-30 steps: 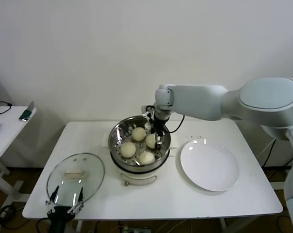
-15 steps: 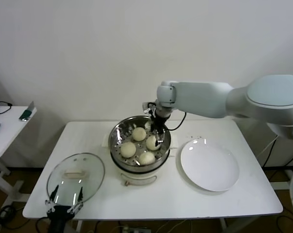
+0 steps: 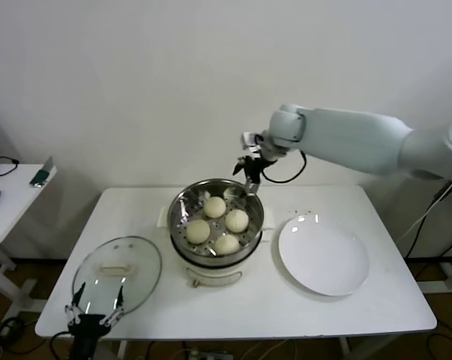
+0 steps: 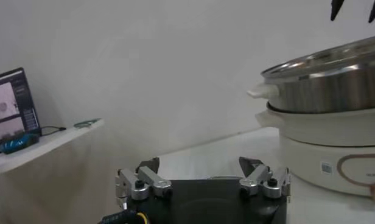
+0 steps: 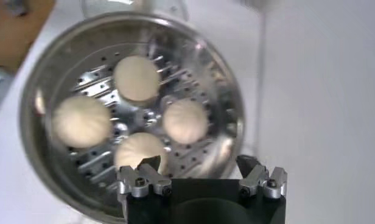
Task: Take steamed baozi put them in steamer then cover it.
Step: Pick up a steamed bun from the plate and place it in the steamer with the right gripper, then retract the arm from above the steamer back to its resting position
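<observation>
Several cream-white baozi (image 3: 214,207) lie in the steel steamer (image 3: 182,204) on its cream pot base at the table's middle. In the right wrist view the baozi (image 5: 137,78) rest on the perforated floor of the steamer (image 5: 219,79). My right gripper (image 3: 251,171) hangs open and empty above the steamer's back rim, clear of the buns; its own view shows the right gripper (image 5: 199,164) with its jaws wide apart. The glass cover (image 3: 136,259) lies flat at the front left. My left gripper (image 3: 97,311) waits open just before the cover, off the table's front edge; the left gripper (image 4: 203,164) holds nothing.
An empty white plate (image 3: 323,255) lies right of the steamer. A small side table (image 3: 12,199) with a phone stands at the far left. A cable loops from my right gripper's wrist. From the left wrist, the steamer (image 4: 324,85) rises ahead.
My right gripper opened, left a baozi in the steamer, then rose up and back out of the basket. The left gripper stayed nearly still.
</observation>
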